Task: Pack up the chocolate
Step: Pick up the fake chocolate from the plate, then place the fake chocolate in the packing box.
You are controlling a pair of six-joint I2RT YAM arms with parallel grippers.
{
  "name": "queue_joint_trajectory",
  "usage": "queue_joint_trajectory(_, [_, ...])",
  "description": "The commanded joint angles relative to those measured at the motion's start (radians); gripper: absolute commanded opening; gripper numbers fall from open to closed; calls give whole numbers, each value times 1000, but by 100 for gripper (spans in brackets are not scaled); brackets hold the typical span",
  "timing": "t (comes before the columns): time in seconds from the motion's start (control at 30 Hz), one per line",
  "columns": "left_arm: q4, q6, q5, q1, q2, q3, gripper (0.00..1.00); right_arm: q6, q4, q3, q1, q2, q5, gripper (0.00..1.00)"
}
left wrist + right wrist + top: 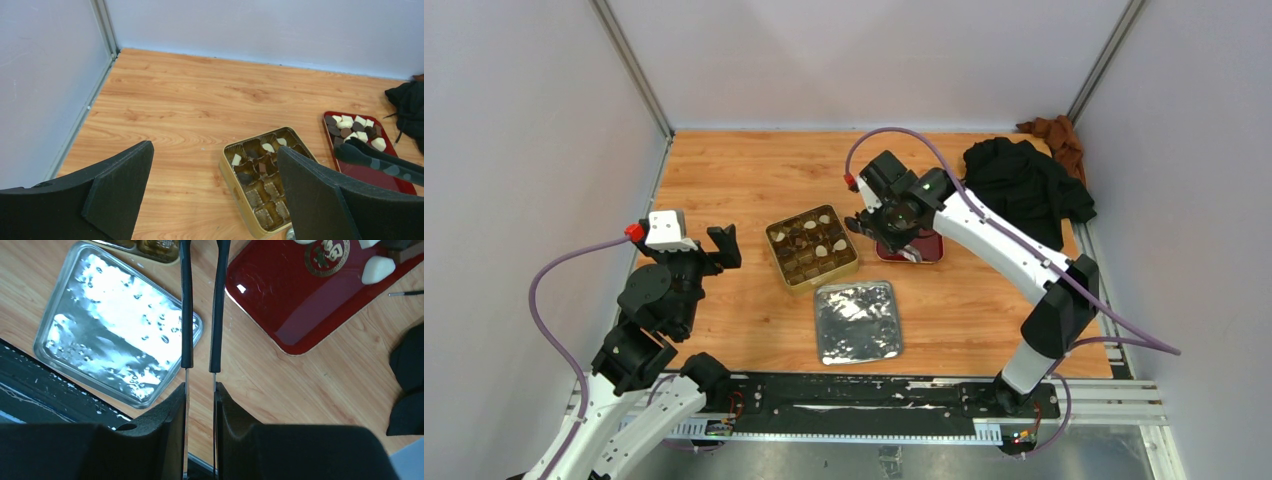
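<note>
Left pincer (215, 150) hung wide open, nothing in it, over the left side of the table (744, 180), well apart from everything. Right pincer (200, 391) was closed on the tongs (187, 315), both thin arms squeezed between the pads and a narrow gap left between the arms. In the right wrist view the tong tips ran out of frame at the top. From the left wrist view we saw the dark tips over the tray (300, 305), just beside the pieces there; we could not tell if they touched or held one.

Chocolate (346, 120): we saw most of it, cream-white and dark brown chunks, bunched at the far end of the red tray, with the near end bare. A few more pieces, white and dark, sat in separate compartments of the tin (228, 182), mainly its far half; the near compartments looked unfilled.

The tin sat mid-table, with the tray just to its right. The silver lid (110, 330) lay flat on the near side of the tin. A black cloth (1024, 185) was heaped at the far right corner, with a brown cloth (1052, 130) behind it.
</note>
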Motion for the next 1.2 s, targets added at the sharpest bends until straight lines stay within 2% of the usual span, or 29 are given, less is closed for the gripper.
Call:
queue_joint_trajectory(0.0, [19, 1, -4, 5, -12, -11, 100, 15, -21, 67, 51, 37, -8, 19])
queue_joint_trajectory(0.53, [19, 1, -3, 5, -18, -11, 100, 5, -21, 213, 175, 180, -65, 19])
queue_joint_trajectory(1.17, [18, 1, -3, 5, -18, -11, 100, -1, -26, 247, 211, 283, -95, 20])
